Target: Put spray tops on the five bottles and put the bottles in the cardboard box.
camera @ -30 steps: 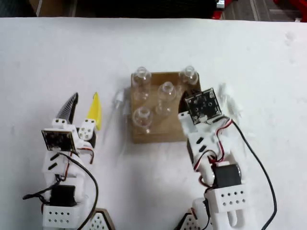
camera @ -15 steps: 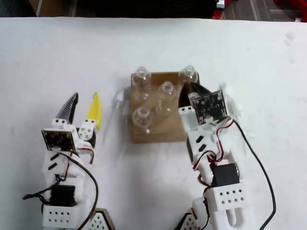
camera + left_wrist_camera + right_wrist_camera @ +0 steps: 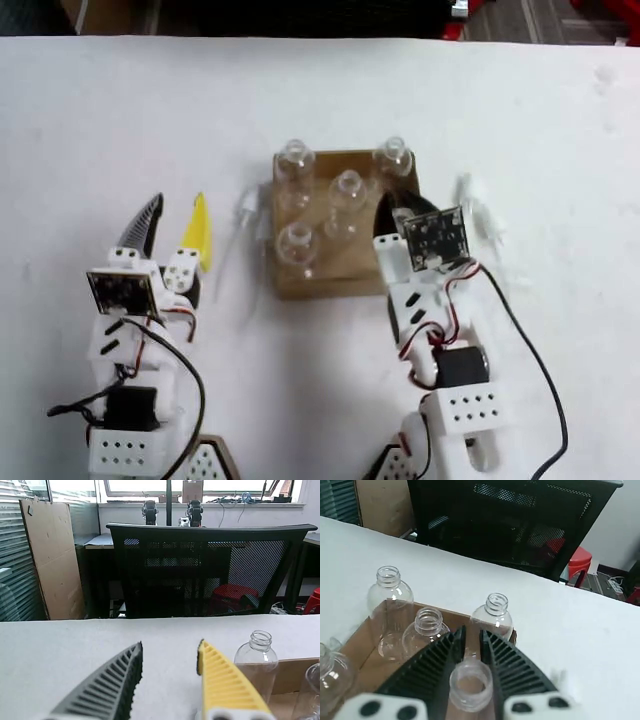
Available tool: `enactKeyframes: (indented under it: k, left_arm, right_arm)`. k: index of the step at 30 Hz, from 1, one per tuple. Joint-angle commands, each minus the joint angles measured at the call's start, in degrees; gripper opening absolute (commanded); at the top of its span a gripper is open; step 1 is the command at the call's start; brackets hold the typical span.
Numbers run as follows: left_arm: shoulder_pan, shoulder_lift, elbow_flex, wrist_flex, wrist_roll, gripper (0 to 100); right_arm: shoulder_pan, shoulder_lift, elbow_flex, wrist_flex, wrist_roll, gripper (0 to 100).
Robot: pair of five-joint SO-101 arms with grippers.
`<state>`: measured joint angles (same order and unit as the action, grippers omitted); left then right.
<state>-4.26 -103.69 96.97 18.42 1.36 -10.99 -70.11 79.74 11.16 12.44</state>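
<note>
White tabletop [image 3: 120,100] carries the cardboard box [image 3: 340,285]. My right jaws [image 3: 472,637] look clenched on a clear bottle [image 3: 470,685], its open neck lodged between them near their base, at the box's edge. I judge it light, slick and thin-walled, so the stiff neck is the spot to hold. Left jaws [image 3: 167,652] gape, released.

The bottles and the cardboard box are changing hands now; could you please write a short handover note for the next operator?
Left gripper: open, empty, over the table left of the cardboard box.
Right gripper: shut on the neck of an uncapped bottle at the box's right side.
Four bottles stand in the box, necks open.
Two spray tops lie on the table left of the box, other spray tops right of it.
Done: four bottles boxed, no top fitted.
Left: fit all five tops, get the held bottle boxed.
</note>
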Motion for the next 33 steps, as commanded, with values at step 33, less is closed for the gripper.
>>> enactKeyframes:
  k: [33]
  left_arm:
    - [0.7,-1.0,0.0,0.2,-0.7,17]
  right_arm:
    - [2.7,-0.5,4.4,-3.1,-0.3,3.6]
